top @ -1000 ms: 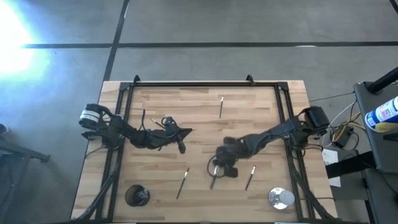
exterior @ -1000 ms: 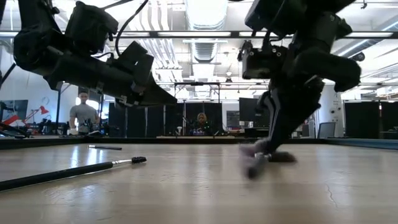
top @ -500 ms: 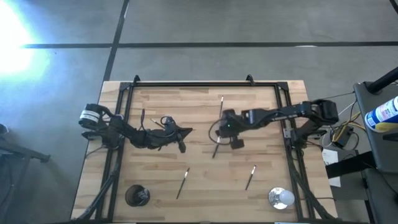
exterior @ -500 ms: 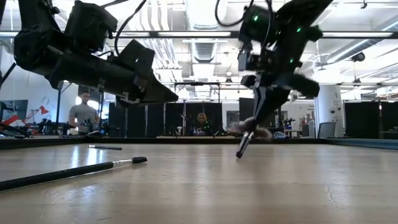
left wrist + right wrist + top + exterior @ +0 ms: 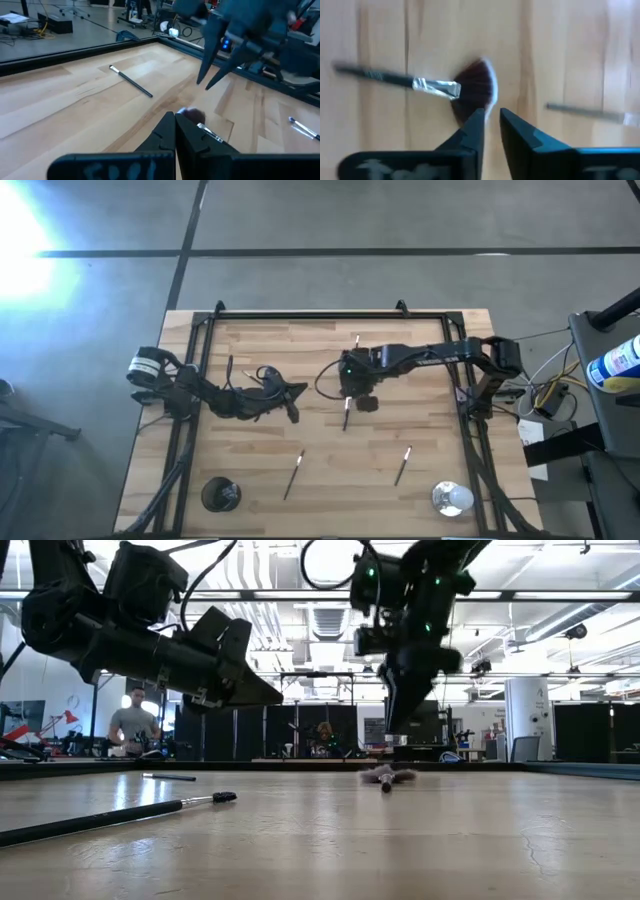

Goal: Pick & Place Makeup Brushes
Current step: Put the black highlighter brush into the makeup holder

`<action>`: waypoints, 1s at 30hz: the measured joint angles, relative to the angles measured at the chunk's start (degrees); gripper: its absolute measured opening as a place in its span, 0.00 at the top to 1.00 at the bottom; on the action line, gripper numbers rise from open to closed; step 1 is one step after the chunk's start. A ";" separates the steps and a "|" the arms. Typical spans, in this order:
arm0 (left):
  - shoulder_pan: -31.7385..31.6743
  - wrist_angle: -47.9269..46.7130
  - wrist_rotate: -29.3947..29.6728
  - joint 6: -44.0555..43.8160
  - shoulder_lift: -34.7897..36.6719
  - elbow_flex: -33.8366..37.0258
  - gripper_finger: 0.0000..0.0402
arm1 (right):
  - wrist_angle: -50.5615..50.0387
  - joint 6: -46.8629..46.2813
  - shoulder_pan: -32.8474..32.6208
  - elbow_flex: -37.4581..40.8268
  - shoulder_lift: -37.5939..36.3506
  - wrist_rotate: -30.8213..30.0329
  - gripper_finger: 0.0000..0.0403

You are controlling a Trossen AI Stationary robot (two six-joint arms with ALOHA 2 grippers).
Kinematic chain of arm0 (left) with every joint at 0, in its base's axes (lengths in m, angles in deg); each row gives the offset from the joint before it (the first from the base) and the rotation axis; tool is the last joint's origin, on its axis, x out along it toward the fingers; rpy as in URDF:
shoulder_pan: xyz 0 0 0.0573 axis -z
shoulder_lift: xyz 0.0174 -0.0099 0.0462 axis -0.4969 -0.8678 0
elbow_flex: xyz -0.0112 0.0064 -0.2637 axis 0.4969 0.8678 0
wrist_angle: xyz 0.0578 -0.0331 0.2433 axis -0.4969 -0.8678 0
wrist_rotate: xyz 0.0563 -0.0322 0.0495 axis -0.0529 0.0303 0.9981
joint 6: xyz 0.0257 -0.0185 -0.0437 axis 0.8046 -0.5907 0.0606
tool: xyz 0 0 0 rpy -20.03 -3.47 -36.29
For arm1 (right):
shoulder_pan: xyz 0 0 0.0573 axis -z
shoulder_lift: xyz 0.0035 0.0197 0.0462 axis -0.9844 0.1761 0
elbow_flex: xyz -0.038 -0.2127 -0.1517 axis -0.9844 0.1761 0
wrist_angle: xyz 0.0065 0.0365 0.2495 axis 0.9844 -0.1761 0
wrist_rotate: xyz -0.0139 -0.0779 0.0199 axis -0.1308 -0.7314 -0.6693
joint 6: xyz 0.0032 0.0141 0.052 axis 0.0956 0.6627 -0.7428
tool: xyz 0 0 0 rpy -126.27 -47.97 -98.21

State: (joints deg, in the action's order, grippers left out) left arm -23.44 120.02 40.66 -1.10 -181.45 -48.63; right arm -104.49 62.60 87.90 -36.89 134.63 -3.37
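Overhead, fan brush lying mid-table, reddish head plain only from the right wrist, right gripper above it, fingers slightly parted, empty, left gripper pressed together nearby, four other brushes scattered on the table.

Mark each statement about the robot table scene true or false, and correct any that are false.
1. The right gripper is holding the fan brush in the air. False: the brush lies on the table, below the gripper.
2. The left gripper hangs above the table. True.
3. A round shiny object sits at a table corner on the right arm's side. True.
4. Only one brush is on the table. False: several lie there, among them the one nearer the left arm.
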 joint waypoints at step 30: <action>0.03 2.12 2.36 -2.90 6.88 8.60 1.00 | 10.85 -76.49 -4.57 3.71 9.89 -6.02 0.52</action>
State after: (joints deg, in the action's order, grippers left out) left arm -23.41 122.14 43.02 -4.00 -174.56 -40.03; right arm -93.64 -13.88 83.33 -33.18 144.52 -9.40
